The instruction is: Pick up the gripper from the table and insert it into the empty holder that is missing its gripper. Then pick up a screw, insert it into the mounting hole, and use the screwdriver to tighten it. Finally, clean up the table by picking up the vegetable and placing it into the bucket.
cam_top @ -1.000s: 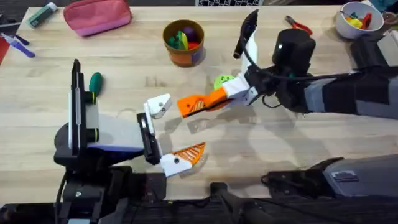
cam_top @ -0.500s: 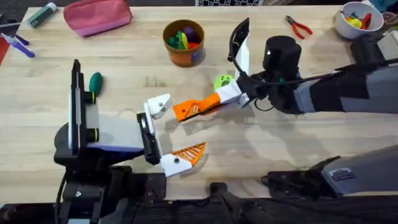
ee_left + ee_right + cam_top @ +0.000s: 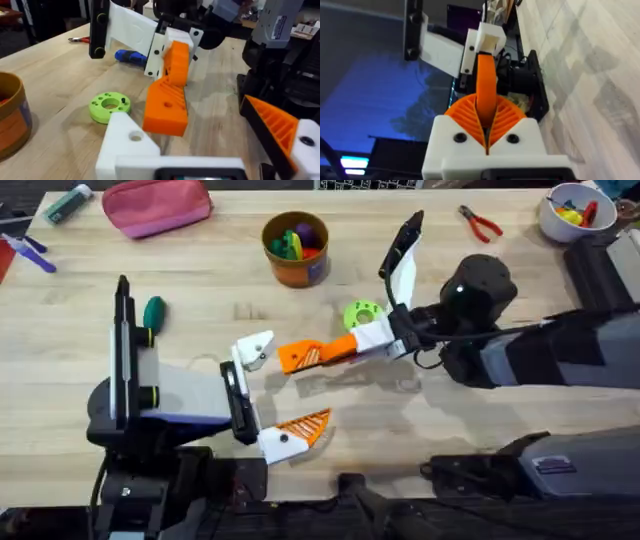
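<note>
My right gripper (image 3: 352, 344) is shut on the orange ribbed gripper (image 3: 308, 355), held low over the table (image 3: 200, 290) and pointing left. In the right wrist view its ribbed pads (image 3: 465, 112) clamp that gripper (image 3: 487, 90). Its tip hangs just short of the bare white holder (image 3: 254, 350) on my open left gripper (image 3: 272, 392). The mounting hole (image 3: 135, 135) shows in the holder's (image 3: 125, 150) face, with the orange gripper (image 3: 167, 97) right behind it. The left arm's other finger (image 3: 292, 432) carries its orange pad. A blue screwdriver (image 3: 131, 56) lies behind. The dark green vegetable (image 3: 153, 311) lies at left, and the orange bucket (image 3: 296, 248) stands at the back.
A bright green holed disc (image 3: 362, 313) lies just behind the right gripper. Red-handled pliers (image 3: 480, 222) and a white bowl (image 3: 570, 210) sit at the back right. A pink pouch (image 3: 155, 205) is at the back left.
The right arm carried the orange gripper slightly left toward the white holder, then its wrist swung back right and the piece levelled out. The green disc is now uncovered. The left arm stayed still.
</note>
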Controlling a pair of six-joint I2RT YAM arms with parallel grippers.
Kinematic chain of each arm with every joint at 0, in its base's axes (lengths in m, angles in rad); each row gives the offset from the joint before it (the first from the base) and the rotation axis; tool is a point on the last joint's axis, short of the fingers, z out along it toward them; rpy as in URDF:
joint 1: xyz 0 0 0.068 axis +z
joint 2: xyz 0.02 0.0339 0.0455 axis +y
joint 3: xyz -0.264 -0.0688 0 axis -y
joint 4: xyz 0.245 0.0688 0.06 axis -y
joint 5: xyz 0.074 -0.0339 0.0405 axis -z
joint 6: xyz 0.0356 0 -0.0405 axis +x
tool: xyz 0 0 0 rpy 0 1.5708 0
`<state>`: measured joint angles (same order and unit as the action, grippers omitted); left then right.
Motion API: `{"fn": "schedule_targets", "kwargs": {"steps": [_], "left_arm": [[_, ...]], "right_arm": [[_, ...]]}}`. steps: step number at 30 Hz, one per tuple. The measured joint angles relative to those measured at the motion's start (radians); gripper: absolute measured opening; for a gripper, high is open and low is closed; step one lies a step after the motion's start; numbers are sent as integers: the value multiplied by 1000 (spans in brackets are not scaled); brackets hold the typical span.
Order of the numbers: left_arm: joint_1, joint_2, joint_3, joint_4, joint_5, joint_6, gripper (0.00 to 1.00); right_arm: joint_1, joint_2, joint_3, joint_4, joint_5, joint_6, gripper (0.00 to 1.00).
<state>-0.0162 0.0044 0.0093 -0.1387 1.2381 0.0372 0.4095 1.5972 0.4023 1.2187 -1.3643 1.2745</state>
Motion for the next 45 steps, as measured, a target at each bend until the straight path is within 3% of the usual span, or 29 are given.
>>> {"fn": "schedule_targets", "kwargs": {"steps": [9,45], "left_arm": [[0,0,0,0,0,0,987],[0,0,0,0,0,0,986]], "right_arm": [[23,-2,9,0,17,106,9],[29,50,71,-67,-6,78,9]]}}
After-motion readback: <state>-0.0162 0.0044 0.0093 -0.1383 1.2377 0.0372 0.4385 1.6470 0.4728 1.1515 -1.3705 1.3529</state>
